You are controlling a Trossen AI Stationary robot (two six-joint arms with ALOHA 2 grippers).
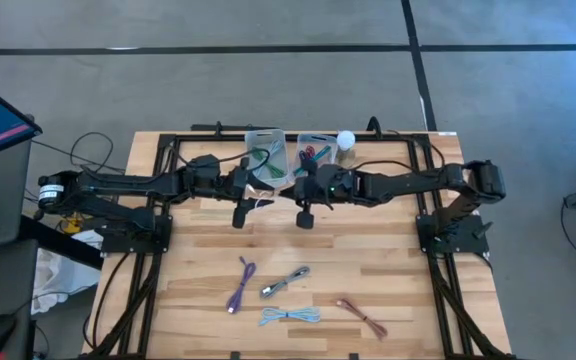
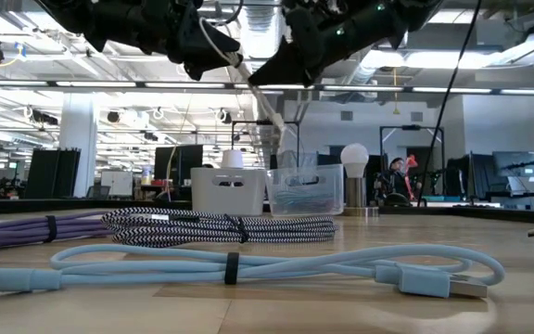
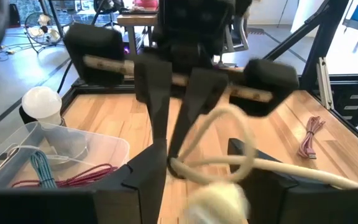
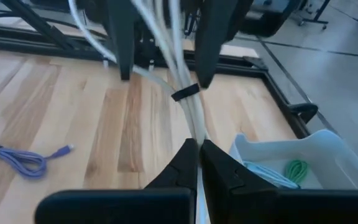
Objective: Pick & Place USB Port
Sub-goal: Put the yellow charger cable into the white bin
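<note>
A white USB cable, bundled with a black tie, hangs in the air between both grippers above the table's far middle. My right gripper is shut on it. My left gripper is open; its fingers stand on either side of the cable's strands, and a loop of cable rises in front of them. Four more bundled cables lie on the near half of the table: purple, black-and-white braided, light blue and pink. My right gripper pinches the white cable's strands between its two fingertips, just below the black tie, coming from the table's right. The cable is lifted clear of the table, and its lower end hangs slack. My left gripper has the strands between its open fingers; whether they touch, I cannot tell.
Two clear bins stand at the far edge, one holding a green cable, the other red and teal cables. A white bulb stands beside them. The black frame rims the table. Bare wood lies between grippers and cables.
</note>
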